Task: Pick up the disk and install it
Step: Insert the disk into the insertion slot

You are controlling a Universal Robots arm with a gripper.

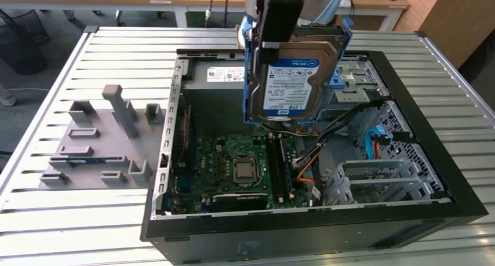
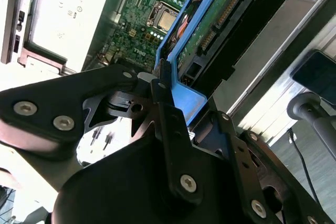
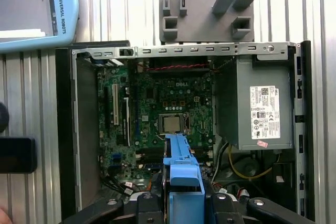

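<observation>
One disk (image 1: pixel 293 83) hangs on edge over one open computer case (image 1: pixel 309 226), with its white-and-blue label facing the exterior view. The one tool (image 1: pixel 277 40) is clamped on the top of the disk's blue frame. In the second wrist view a black finger (image 2: pixel 169 121) presses against that frame, and the green circuit side of the disk (image 2: pixel 218 22) runs away from it. In the first wrist view the blue frame (image 3: pixel 181 167) juts out from the tool (image 3: pixel 181 205), over the board below.

The case lies on its side on the slatted metal surface (image 1: pixel 77 219), filling the half toward the exterior view's right. Inside it are one green motherboard (image 1: pixel 232 161) with one square processor socket (image 1: pixel 245 170), and one grey power-supply box (image 1: pixel 220 75) with a white sticker against the wall toward the surface's far edge. The disk is held above the middle of the case, between its near and far walls. I cannot tell whether its lower edge touches anything.

One grey fixture (image 1: pixel 101 144) with several upright blocks lies near the surface's edge on the exterior view's left, just beside the case.
</observation>
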